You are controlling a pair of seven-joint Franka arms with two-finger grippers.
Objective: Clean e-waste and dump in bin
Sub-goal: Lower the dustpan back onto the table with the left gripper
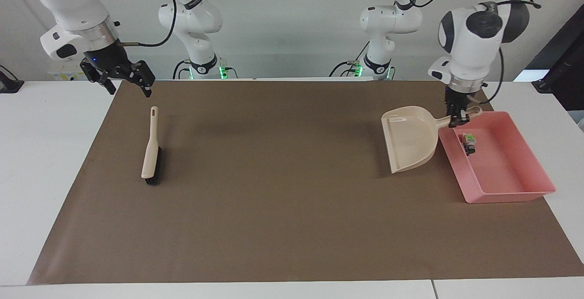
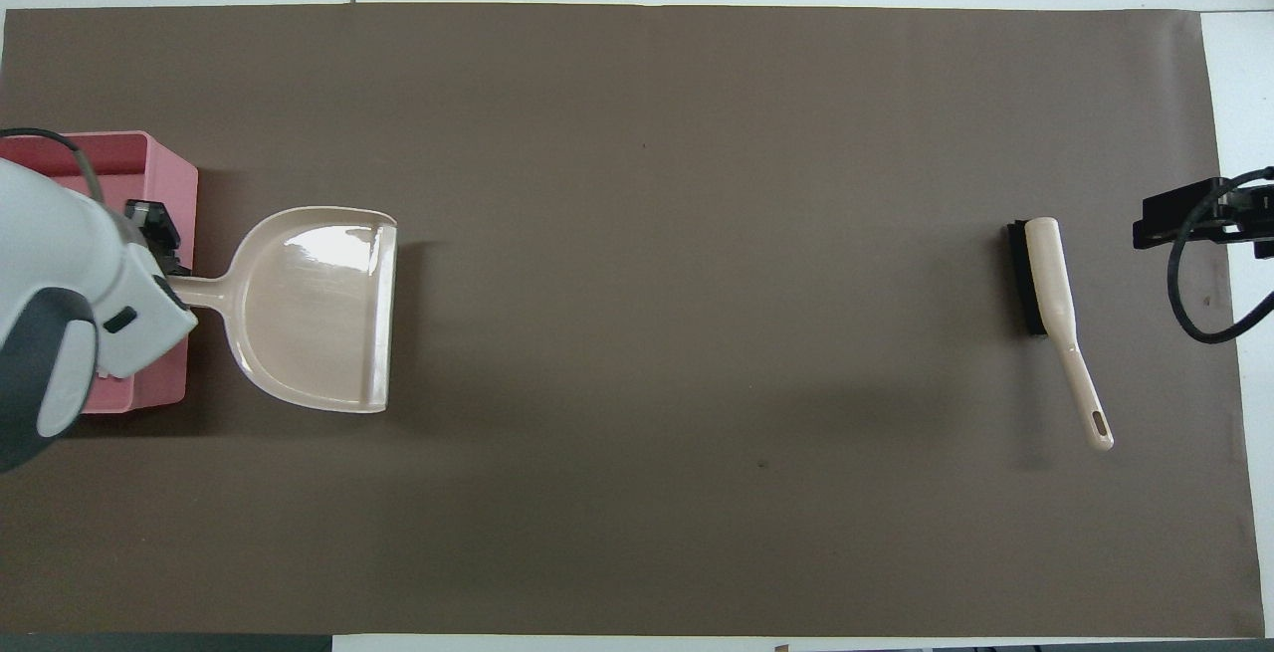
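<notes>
**Waste binned, dustpan going down**

Your e-waste (image 1: 468, 143) lies in the bin (image 1: 506, 194). The left gripper (image 1: 458, 118) pinches the dustpan (image 1: 408, 141) handle beside the bin; next, probably, release it. The right gripper (image 1: 122, 77), fingers spread, hangs above the brush (image 1: 150, 153).

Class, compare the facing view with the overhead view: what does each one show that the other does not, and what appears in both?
Only the facing view shows the e-waste lying in the pink bin, plus both arms' bases. Only the overhead view shows nothing extra of note; there the left arm covers much of the bin. Both show the left gripper shut on the beige dustpan handle, the open right gripper raised near the brush, and the brown mat.
</notes>
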